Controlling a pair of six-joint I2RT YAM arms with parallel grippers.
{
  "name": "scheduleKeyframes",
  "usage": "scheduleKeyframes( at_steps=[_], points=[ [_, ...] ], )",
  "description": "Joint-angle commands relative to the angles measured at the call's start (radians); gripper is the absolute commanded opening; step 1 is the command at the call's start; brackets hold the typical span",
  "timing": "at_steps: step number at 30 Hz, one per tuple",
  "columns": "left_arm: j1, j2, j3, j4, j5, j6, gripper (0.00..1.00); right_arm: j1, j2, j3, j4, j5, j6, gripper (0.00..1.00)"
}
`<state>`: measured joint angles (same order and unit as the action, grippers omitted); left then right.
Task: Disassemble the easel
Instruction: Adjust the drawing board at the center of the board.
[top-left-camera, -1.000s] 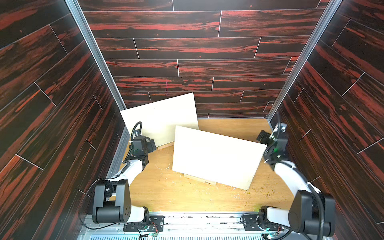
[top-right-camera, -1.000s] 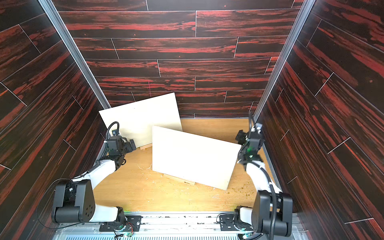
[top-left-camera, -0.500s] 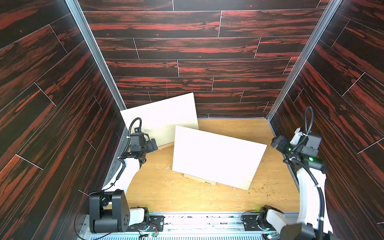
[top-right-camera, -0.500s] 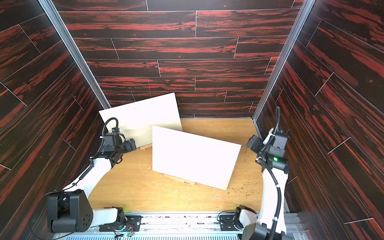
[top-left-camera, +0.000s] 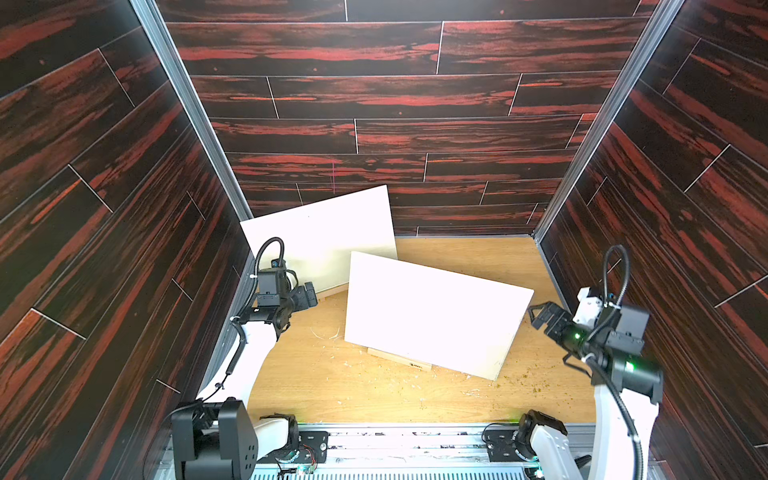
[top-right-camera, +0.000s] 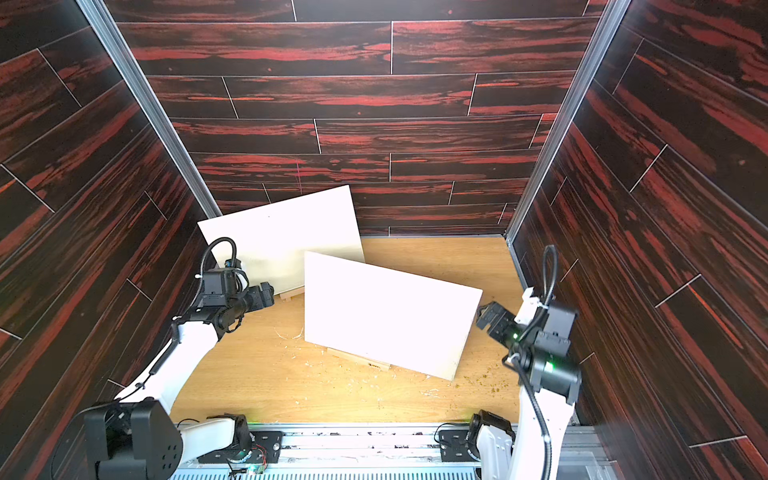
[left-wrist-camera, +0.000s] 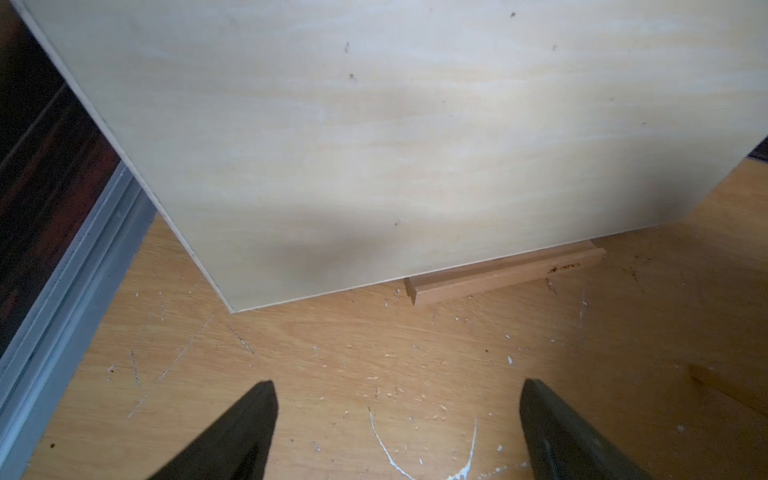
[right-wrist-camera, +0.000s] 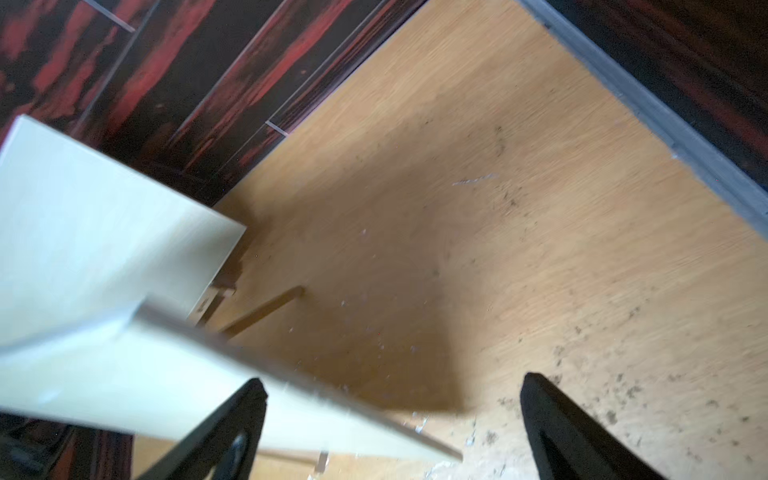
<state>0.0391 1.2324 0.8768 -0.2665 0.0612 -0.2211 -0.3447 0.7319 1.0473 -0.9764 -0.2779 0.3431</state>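
The front board (top-left-camera: 432, 316) leans mid-frame, the rear board (top-left-camera: 324, 241) upper left. The left gripper (top-left-camera: 309, 294) and right gripper (top-left-camera: 536, 313) gape wide, empty, near their outer edges; the right possibly touching, blurred. Below, the table (top-left-camera: 374, 395) lies open; walls (top-left-camera: 104, 208) crowd both sides.

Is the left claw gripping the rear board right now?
No: the left wrist view shows the left claw open over the table, with a gap to the rear board.
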Motion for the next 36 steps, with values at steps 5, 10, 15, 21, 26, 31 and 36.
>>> scheduleKeyframes(
  at_steps=[5, 10, 15, 21, 26, 31, 36],
  points=[
    [-0.018, -0.061, -0.022, -0.039, 0.053, -0.011, 0.95, 0.013, -0.048, -0.097, -0.015, -0.234, -0.056, 0.98],
    [-0.018, -0.083, -0.038, -0.048, 0.066, -0.013, 0.95, 0.05, -0.044, -0.134, 0.037, -0.254, -0.079, 0.98],
    [-0.019, -0.102, -0.053, -0.048, 0.07, -0.015, 0.95, 0.099, -0.045, -0.172, 0.097, -0.235, -0.078, 0.98],
    [-0.019, -0.112, -0.061, -0.05, 0.08, -0.016, 0.95, 0.191, -0.037, -0.188, 0.139, -0.158, -0.04, 0.98],
    [-0.02, -0.114, -0.067, -0.051, 0.077, -0.015, 0.95, 0.303, -0.009, -0.191, 0.189, -0.042, 0.006, 0.98],
    [-0.019, -0.122, -0.075, -0.056, 0.076, -0.017, 0.95, 0.34, 0.027, -0.188, 0.23, 0.035, 0.027, 0.97],
    [-0.021, -0.136, -0.089, -0.063, 0.069, -0.018, 0.95, 0.347, 0.074, -0.175, 0.276, 0.049, 0.026, 0.95]
  ],
)
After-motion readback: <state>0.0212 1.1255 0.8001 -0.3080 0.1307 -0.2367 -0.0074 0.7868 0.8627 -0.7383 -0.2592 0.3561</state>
